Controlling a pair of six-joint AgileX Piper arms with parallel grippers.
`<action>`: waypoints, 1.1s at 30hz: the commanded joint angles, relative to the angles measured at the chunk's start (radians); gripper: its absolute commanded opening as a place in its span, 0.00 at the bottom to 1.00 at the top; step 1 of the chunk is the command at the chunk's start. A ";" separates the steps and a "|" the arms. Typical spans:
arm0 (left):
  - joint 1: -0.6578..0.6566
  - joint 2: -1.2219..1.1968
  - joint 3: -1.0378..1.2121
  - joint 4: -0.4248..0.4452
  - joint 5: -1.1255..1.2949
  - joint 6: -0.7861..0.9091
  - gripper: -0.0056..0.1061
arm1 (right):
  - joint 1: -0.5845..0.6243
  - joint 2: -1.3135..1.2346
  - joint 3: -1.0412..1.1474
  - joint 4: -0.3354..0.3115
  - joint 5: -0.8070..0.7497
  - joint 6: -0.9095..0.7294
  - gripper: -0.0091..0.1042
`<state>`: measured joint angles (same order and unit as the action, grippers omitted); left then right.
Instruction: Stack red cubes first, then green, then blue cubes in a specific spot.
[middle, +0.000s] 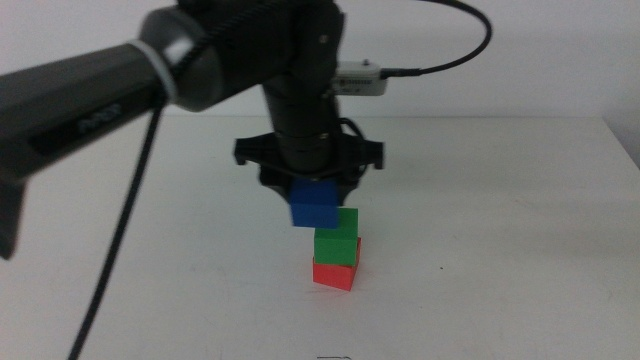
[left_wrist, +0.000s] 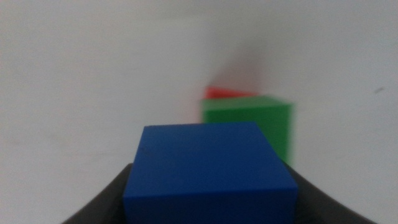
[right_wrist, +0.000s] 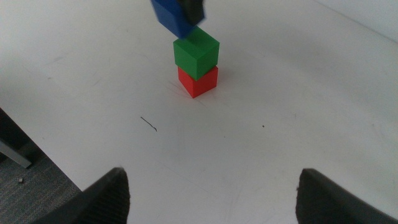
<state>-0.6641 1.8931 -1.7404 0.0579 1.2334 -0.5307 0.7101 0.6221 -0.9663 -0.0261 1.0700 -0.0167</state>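
The red cube (middle: 333, 273) sits on the white table with the green cube (middle: 336, 242) stacked on it. My left gripper (middle: 313, 195) comes in from the left and is shut on the blue cube (middle: 314, 204), held just above and a little left of the green cube. In the left wrist view the blue cube (left_wrist: 208, 171) fills the space between the jaws, with the green cube (left_wrist: 249, 121) and a sliver of the red cube (left_wrist: 225, 93) beyond it. The right wrist view shows the stack, red cube (right_wrist: 198, 81) under green cube (right_wrist: 196, 54), and the blue cube (right_wrist: 171, 15). My right gripper (right_wrist: 211, 193) is open, away from the stack.
The white table (middle: 500, 250) runs to a far edge against a pale wall. A small dark scratch (right_wrist: 148, 124) marks the tabletop near the stack. The table's near edge and grey floor (right_wrist: 25, 186) show in the right wrist view.
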 joint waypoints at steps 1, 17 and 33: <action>-0.033 -0.038 -0.074 -0.007 0.086 -0.105 0.08 | -0.006 0.003 -0.021 -0.012 -0.061 -0.012 0.91; -0.071 0.005 -0.084 0.051 0.082 -0.155 0.08 | -0.006 0.003 -0.021 -0.012 -0.061 -0.013 0.91; -0.071 0.019 -0.084 0.049 0.014 -0.123 0.08 | -0.006 0.003 -0.021 -0.012 -0.061 -0.013 0.91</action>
<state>-0.7329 1.9636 -1.7941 0.1028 1.2362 -0.6567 0.7101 0.6221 -0.9663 -0.0266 1.0700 -0.0191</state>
